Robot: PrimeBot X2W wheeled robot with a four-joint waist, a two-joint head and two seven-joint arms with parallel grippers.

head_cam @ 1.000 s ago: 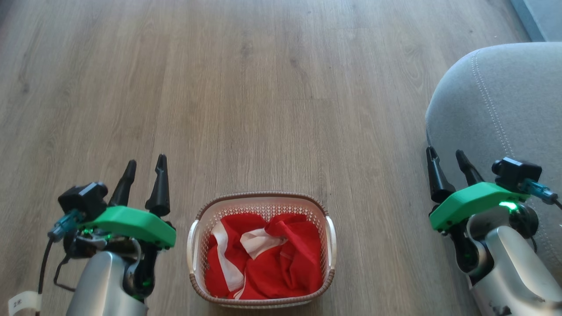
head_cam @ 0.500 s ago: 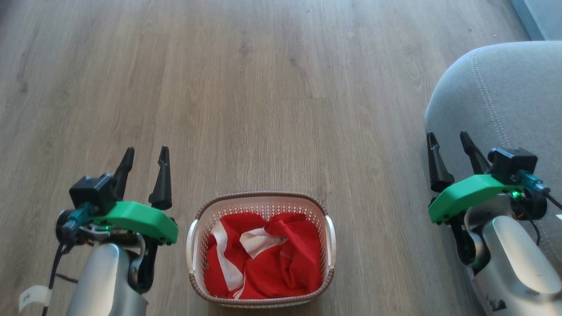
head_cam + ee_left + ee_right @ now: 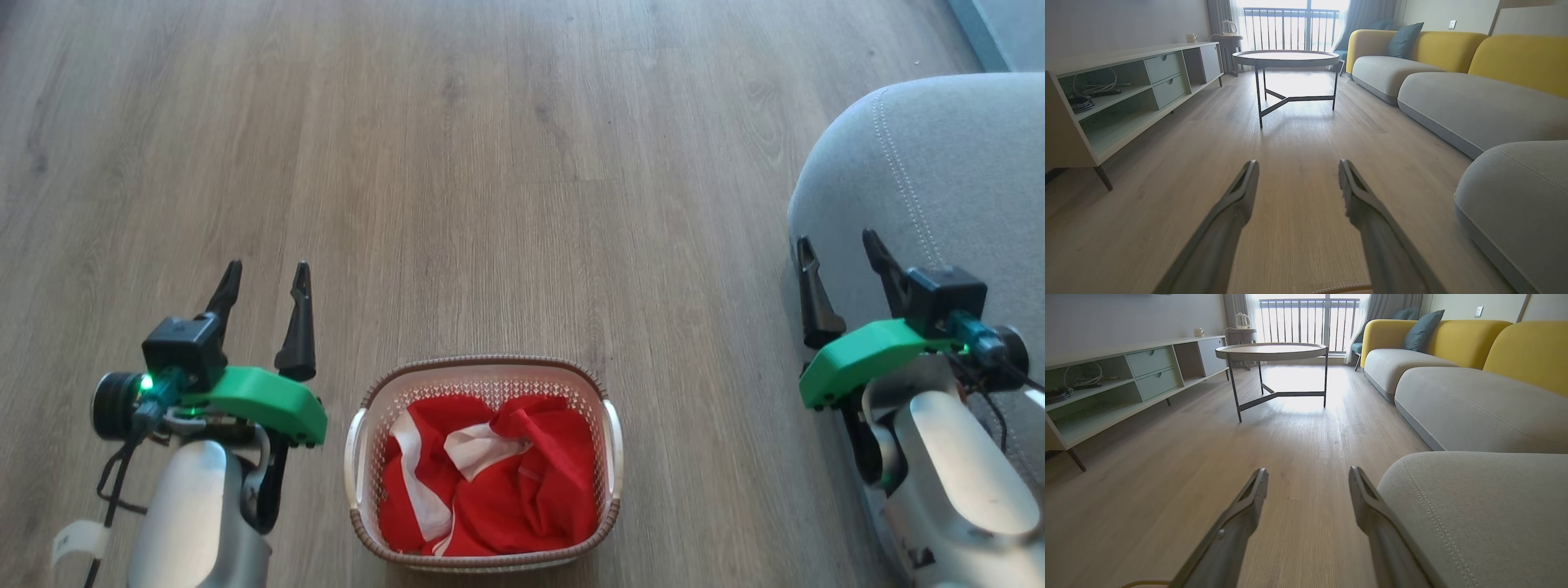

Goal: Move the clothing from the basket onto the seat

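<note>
Crumpled red clothing (image 3: 522,482) with white stripes lies heaped in the cream basket (image 3: 359,457), which stands on the wooden floor at the bottom centre of the head view. The grey seat (image 3: 939,171) with pale double stitching rises at the right edge; its rounded corner also appears in the wrist views (image 3: 1515,192) (image 3: 1474,506). My left gripper (image 3: 267,274) (image 3: 1297,165) hovers open to the left of the basket, holding nothing. My right gripper (image 3: 839,242) (image 3: 1308,471) stands open beside the seat's front corner, also holding nothing. A sliver of the basket's rim (image 3: 1343,288) (image 3: 1147,582) peeks in at both wrist views' bottom edges.
Ahead stands a round coffee table (image 3: 1286,59) on thin dark legs. A low pale media cabinet (image 3: 1118,94) runs along the left wall. Grey sofa cushions with yellow backs (image 3: 1474,404) line the right side. Wooden floor (image 3: 506,188) stretches between them.
Both arms have risen and stretched forward, their fingertips now further up the head view. Each wrist has rolled inward. The basket and clothing have stayed put.
</note>
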